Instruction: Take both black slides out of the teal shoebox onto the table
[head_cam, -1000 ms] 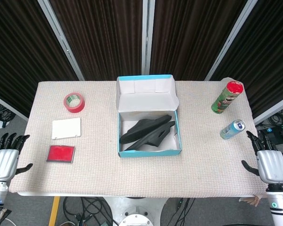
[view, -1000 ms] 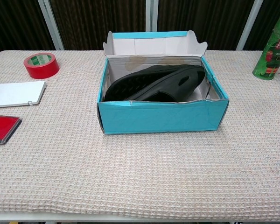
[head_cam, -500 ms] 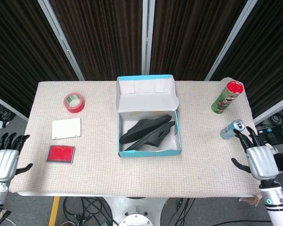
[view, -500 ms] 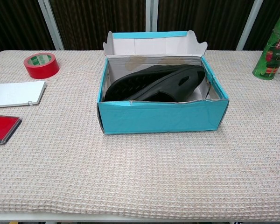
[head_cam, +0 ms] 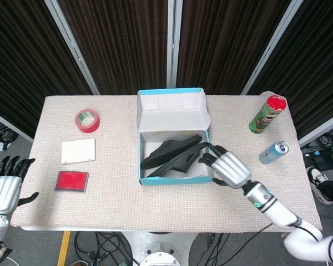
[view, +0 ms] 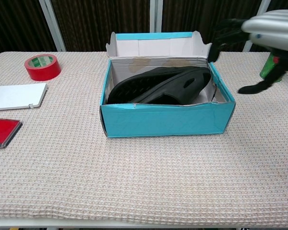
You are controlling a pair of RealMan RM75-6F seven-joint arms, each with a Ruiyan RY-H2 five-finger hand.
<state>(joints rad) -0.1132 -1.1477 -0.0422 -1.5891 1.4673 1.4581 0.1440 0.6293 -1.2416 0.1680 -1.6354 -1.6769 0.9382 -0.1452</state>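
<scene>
- Dark curtains back a table (head_cam: 127, 205) spread with a beige waffle-weave cloth; items run left to right.
- Left hand (head_cam: 4, 188): off the table's near-left corner, fingers spread, holding nothing; unchanged from the earlier frame.
- Red stamp pad (head_cam: 71, 180), white card (head_cam: 77, 151), red tape roll (head_cam: 87, 120): left side, clear of the work.
- Teal shoebox (view: 165, 122): centre, lid flap (view: 156, 44) standing open at the far side.
- Black slides (view: 158, 85): both inside the shoebox, overlapping, soles partly up. Neither is out yet, so the whole task remains.
- Right hand (head_cam: 225, 167): over the shoebox's right wall, fingers spread and reaching toward the slides; contact cannot be told. A second earlier it waited off the table's right edge; it has since swung in.
- Blue drink can (head_cam: 273, 152), green chip canister (head_cam: 267, 113): right side, well apart from the shoebox.
</scene>
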